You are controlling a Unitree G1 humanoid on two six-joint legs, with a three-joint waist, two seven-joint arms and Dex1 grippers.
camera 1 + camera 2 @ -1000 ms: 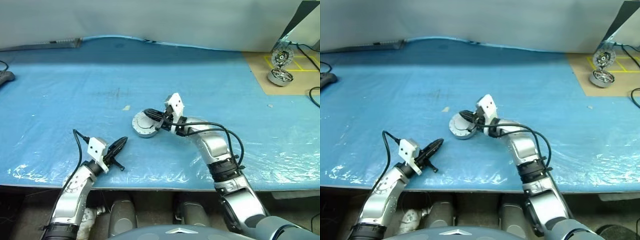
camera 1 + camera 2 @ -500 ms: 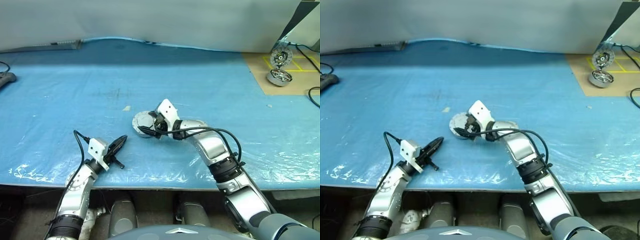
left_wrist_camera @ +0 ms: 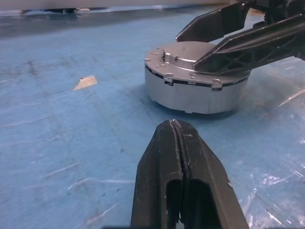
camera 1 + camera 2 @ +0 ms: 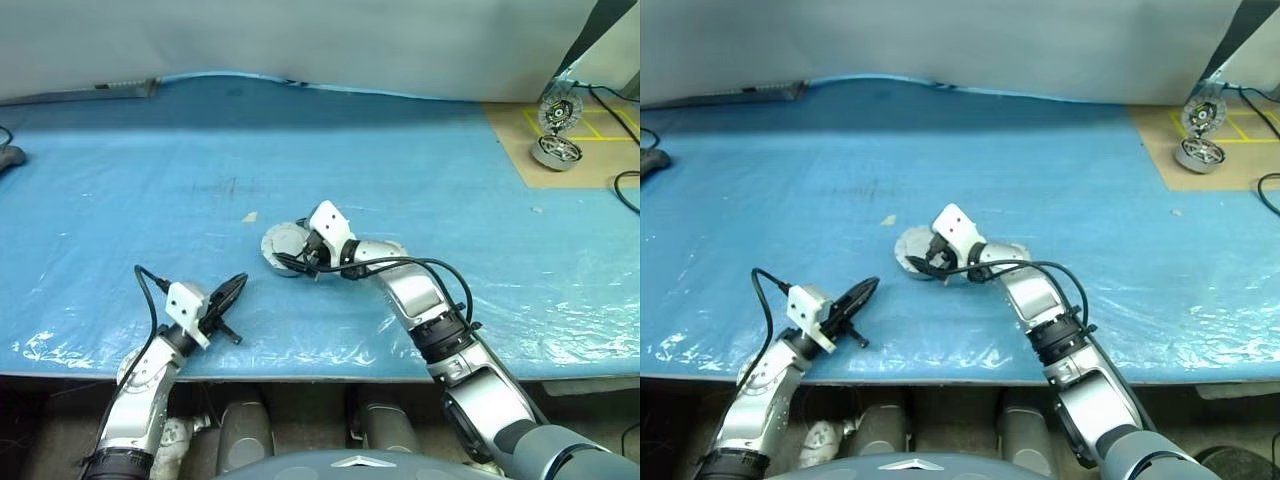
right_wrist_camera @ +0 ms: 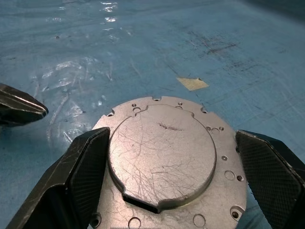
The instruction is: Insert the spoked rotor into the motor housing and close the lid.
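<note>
Left to right across the blue plastic sheet:

At about 7 o'clock of the sheet, near its front edge: one left gripper, its two black fingers pressed flat together, nothing between them, pointing toward 2 o'clock. Bare sheet beneath the tips.

Just above, toward 12 o'clock from that gripper: one small tan scrap, lying flat, apart from everything else.

Near the centre of the sheet: one motor housing, squat, round and grey, standing upright with the lid down flat on top, plain outer face with raised centre and a ring of small holes showing. Well apart from the left gripper, at roughly its 1 o'clock. No telling from these views whether the spoked rotor lies inside.

At the housing, coming in from 4 o'clock: one right gripper, spread wide, one finger at 1 o'clock of the lid and the other at 6 o'clock, both over the rim. Contact with the metal impossible to tell.

Far off at 2 o'clock, on the tan cardboard marked with yellow lines: one second motor unit, its own round lid standing open and upright above it, dark cables trailing beside.
</note>
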